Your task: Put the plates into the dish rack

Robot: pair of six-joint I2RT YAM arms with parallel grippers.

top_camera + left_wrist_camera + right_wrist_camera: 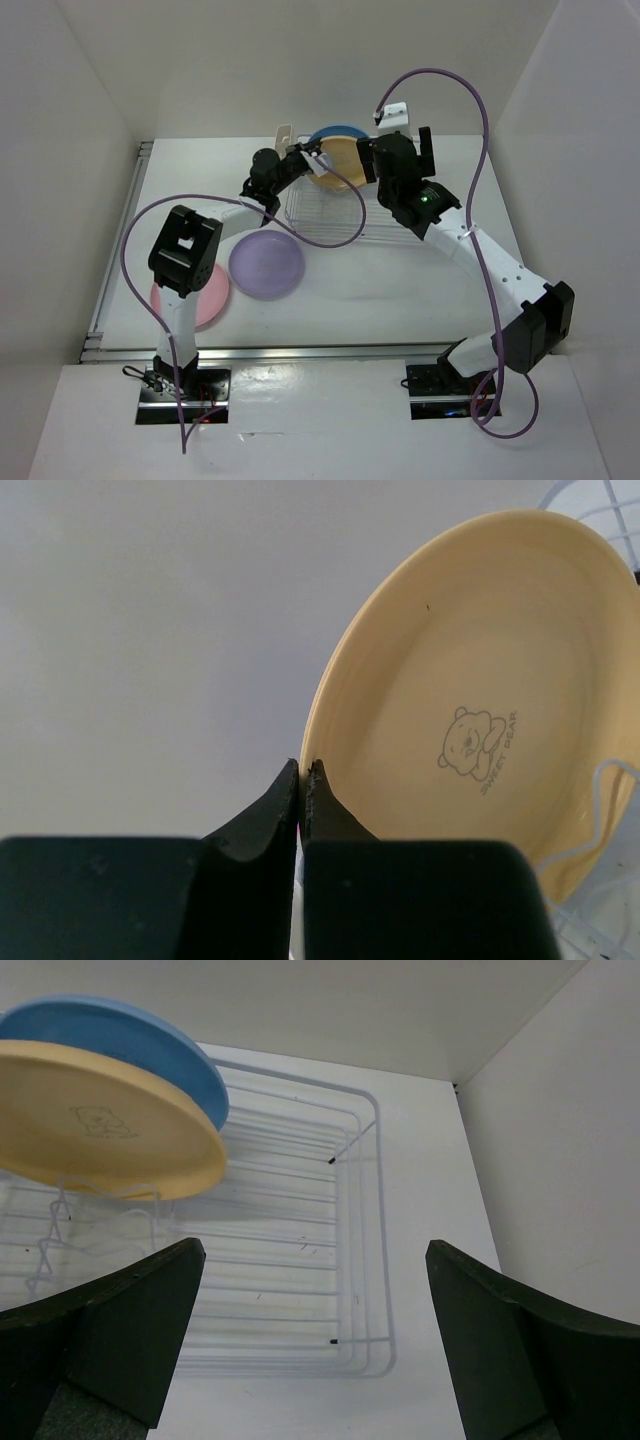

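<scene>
We log: left end effector (pixel 303 772) together, tips beside yellow plate (pixel 470 680); right end effector (pixel 315 1255) apart above rack (pixel 362 1150); blue plate (pixel 150 1040) racked; purple plate (pixel 265 263), pink plate (pixel 215 300) on counter (pixel 400 285).

Dish rack (pixel 325 215): white wire, rectangular, at the far middle of the table (pixel 400 290).
Blue plate (pixel 130 1040): on edge at the rack's far end.
Yellow plate (pixel 100 1120), bear print on its face: tilted, just in front of the blue.
Purple plate (pixel 266 264), pink plate (pixel 212 296): flat on the table, side by side, near-left of the rack.
</scene>
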